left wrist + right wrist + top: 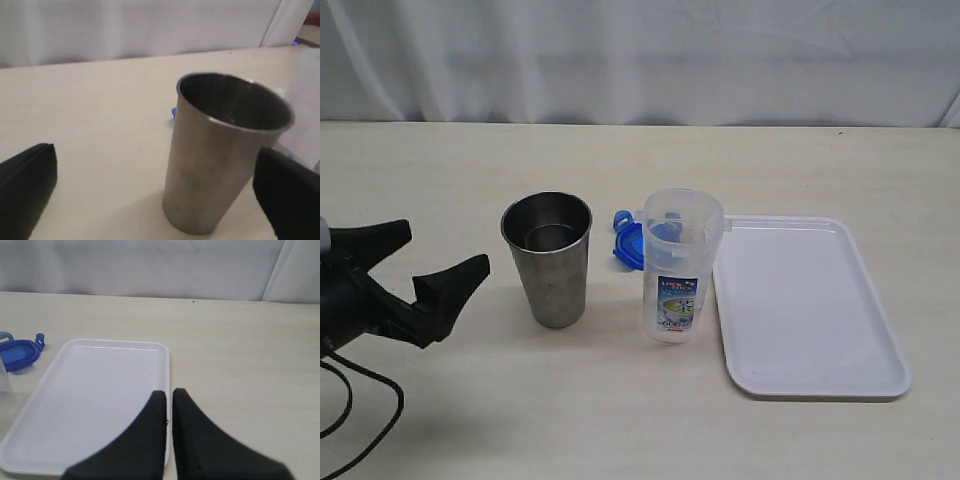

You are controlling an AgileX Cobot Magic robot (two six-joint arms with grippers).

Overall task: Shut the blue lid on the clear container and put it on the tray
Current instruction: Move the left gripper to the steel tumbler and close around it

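Note:
The clear container (680, 265) stands upright and uncovered mid-table, its printed label facing forward. Behind it, partly hidden, the blue lid (625, 243) lies flat on the table; the right wrist view shows the lid (17, 352) beside the tray (100, 390). The white tray (810, 300) lies just right of the container with nothing on it. My left gripper (442, 250) hovers open at the left, its fingers spread wide near the steel cup (225, 150) without touching it. My right gripper (169, 392) is shut on nothing over the tray's near edge; the exterior view does not show it.
A grey steel cup (548, 258) stands upright left of the container, between it and my left gripper. A white curtain hangs behind the table's far edge. A black cable trails at the front left corner (350, 400).

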